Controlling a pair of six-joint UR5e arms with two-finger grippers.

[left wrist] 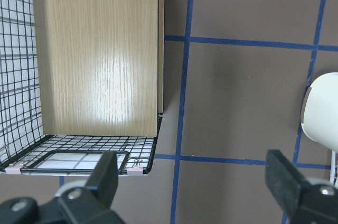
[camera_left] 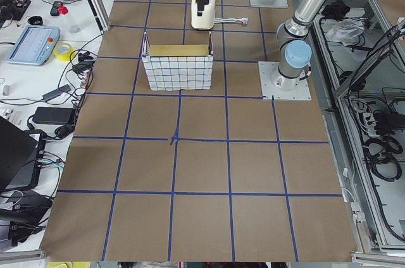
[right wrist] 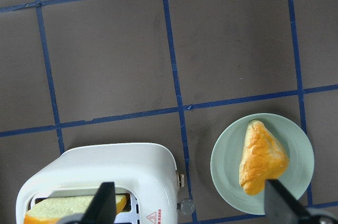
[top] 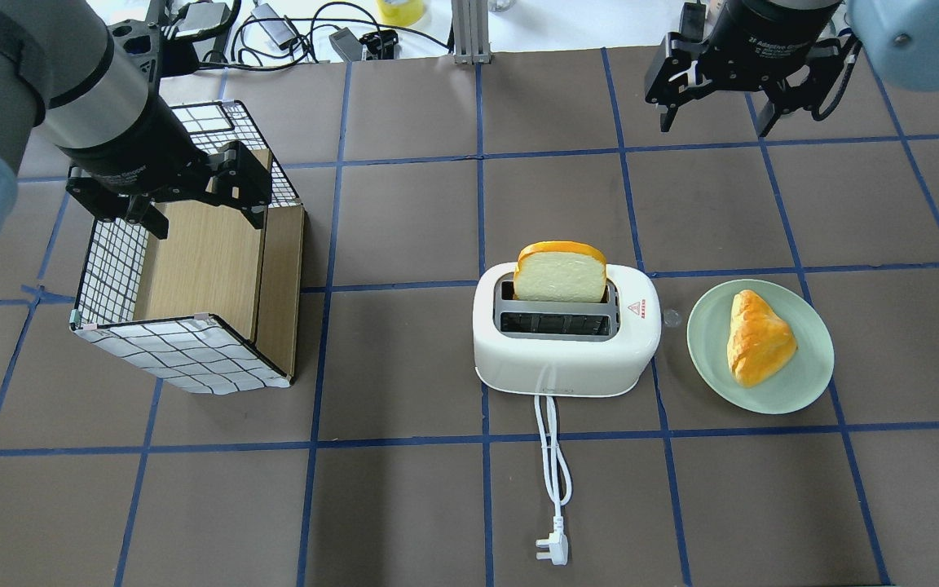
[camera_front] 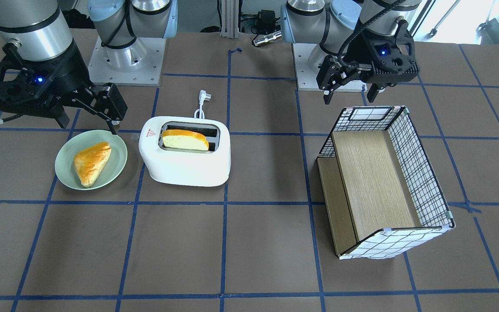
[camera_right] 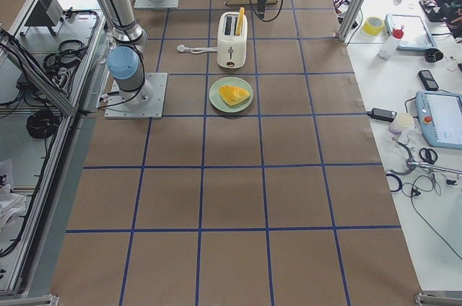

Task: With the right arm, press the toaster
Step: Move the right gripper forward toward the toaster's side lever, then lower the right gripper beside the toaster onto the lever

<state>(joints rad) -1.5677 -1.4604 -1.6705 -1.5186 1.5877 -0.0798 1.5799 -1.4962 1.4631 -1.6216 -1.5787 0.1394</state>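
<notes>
The white toaster (camera_front: 184, 167) (top: 559, 359) stands mid-table with a bread slice (top: 559, 273) upright in one slot. A red triangle marks its top at the end facing the plate. A small knob (top: 669, 318) sticks out at that end. My right gripper (top: 716, 124) (camera_front: 88, 123) is open and empty. It hangs above the table beyond the plate, apart from the toaster; its wrist view shows the toaster (right wrist: 105, 168) below its fingers. My left gripper (top: 207, 218) (camera_front: 350, 95) is open and empty over the basket's robot-side end.
A green plate (top: 812, 383) (camera_front: 65, 149) with a golden pastry (top: 755, 338) sits beside the toaster on my right. A wire basket (top: 111, 261) with wooden boards lies on my left. The toaster's white cord and plug (top: 553, 550) trail toward me.
</notes>
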